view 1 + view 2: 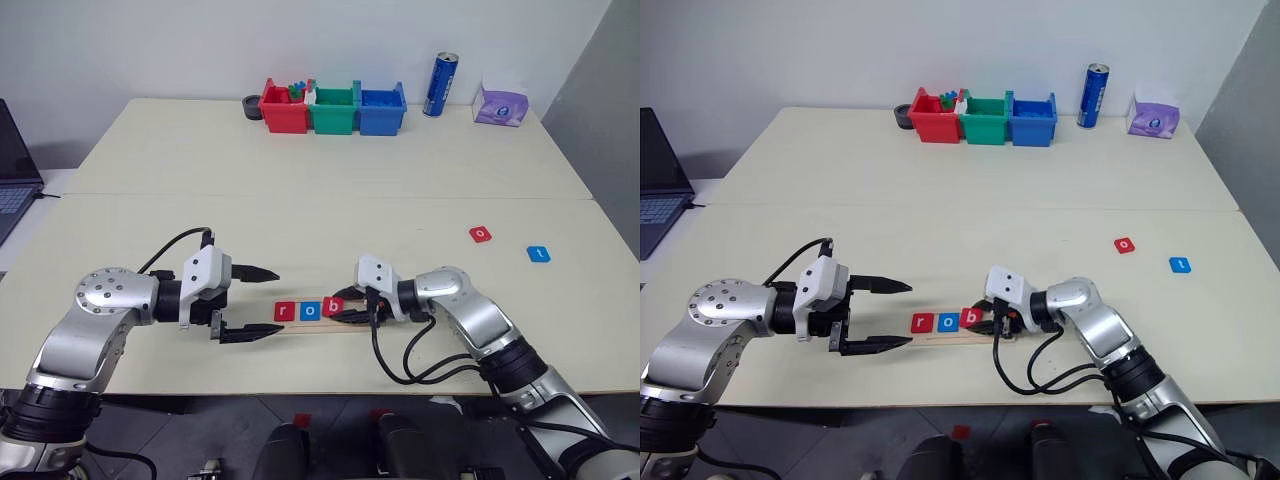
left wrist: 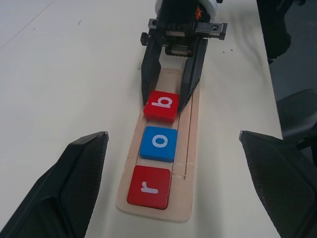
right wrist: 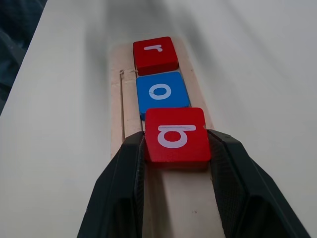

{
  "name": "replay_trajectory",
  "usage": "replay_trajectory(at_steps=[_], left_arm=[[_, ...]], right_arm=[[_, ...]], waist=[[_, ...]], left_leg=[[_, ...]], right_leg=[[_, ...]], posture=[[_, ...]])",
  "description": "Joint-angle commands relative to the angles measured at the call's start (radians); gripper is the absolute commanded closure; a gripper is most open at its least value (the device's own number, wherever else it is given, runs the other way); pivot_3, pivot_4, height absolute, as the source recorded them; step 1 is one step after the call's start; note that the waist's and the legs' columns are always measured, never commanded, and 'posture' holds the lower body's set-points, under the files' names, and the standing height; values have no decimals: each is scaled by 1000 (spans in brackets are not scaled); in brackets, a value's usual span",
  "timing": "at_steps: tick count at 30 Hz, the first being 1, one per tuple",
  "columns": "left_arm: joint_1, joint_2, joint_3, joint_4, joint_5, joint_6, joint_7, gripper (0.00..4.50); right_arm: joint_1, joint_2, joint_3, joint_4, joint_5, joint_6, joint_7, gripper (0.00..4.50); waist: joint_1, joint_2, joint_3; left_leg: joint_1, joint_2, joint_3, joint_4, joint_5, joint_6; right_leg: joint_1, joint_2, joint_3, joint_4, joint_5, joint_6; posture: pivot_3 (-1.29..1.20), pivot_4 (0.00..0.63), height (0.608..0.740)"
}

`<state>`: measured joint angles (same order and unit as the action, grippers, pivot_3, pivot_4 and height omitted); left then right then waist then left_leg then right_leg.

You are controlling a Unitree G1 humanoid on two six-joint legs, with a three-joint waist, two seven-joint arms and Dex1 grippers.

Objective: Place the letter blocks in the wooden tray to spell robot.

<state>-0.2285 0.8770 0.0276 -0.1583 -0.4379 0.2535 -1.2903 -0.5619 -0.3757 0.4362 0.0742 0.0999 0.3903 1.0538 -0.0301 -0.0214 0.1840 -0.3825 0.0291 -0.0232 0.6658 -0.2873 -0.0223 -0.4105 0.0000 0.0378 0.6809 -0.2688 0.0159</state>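
While the right gripper (image 3: 176, 148) pinched the red b tile (image 2: 161, 105) by its two side edges, it held that tile low over the wooden tray (image 2: 185, 163), just beside the blue o (image 2: 159, 143), probably to seat it third after the red r (image 2: 149, 186). The left gripper (image 1: 250, 303) hovered spread wide at the tray's near end. Farther off, the red o (image 1: 481, 234) and blue t (image 1: 539, 254) waited on the table (image 1: 330, 160).
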Motion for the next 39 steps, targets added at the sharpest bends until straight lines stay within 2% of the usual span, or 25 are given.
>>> replay_trajectory(at_steps=[1, 30, 31, 37, 39], left_arm=[[-12, 0, 6, -10, 1, -12, -2, 0], [-3, -14, 2, -20, 10, -16, 20, 0], [-4, -15, 1, -19, 11, -15, 20, 0], [-10, -22, -1, -18, 12, -12, 19, 0], [-11, -24, -1, -17, 13, -12, 19, 0]], right_arm=[[-23, -1, 6, -7, -8, -39, 22, 3039], [-34, 15, 1, 35, -34, -79, 22, 3039], [-36, 15, 0, 36, -33, -78, 23, 2304], [-35, 10, -10, 21, -22, -66, 32, 146], [-36, 9, -20, 9, -12, -52, 31, 65]], waist=[[0, 0, 0], [0, 0, 0], [0, 0, 0], [0, 0, 0], [0, 0, 0]], left_leg=[[0, 0, 0, 0, 0, 0], [0, 0, 0, 0, 0, 0], [0, 0, 0, 0, 0, 0], [0, 0, 0, 0, 0, 0], [0, 0, 0, 0, 0, 0]], right_leg=[[0, 0, 0, 0, 0, 0], [0, 0, 0, 0, 0, 0], [0, 0, 0, 0, 0, 0], [0, 0, 0, 0, 0, 0], [0, 0, 0, 0, 0, 0]], posture=[[0, 150, 740], [0, 150, 740], [0, 150, 740], [0, 150, 740], [0, 150, 740]])
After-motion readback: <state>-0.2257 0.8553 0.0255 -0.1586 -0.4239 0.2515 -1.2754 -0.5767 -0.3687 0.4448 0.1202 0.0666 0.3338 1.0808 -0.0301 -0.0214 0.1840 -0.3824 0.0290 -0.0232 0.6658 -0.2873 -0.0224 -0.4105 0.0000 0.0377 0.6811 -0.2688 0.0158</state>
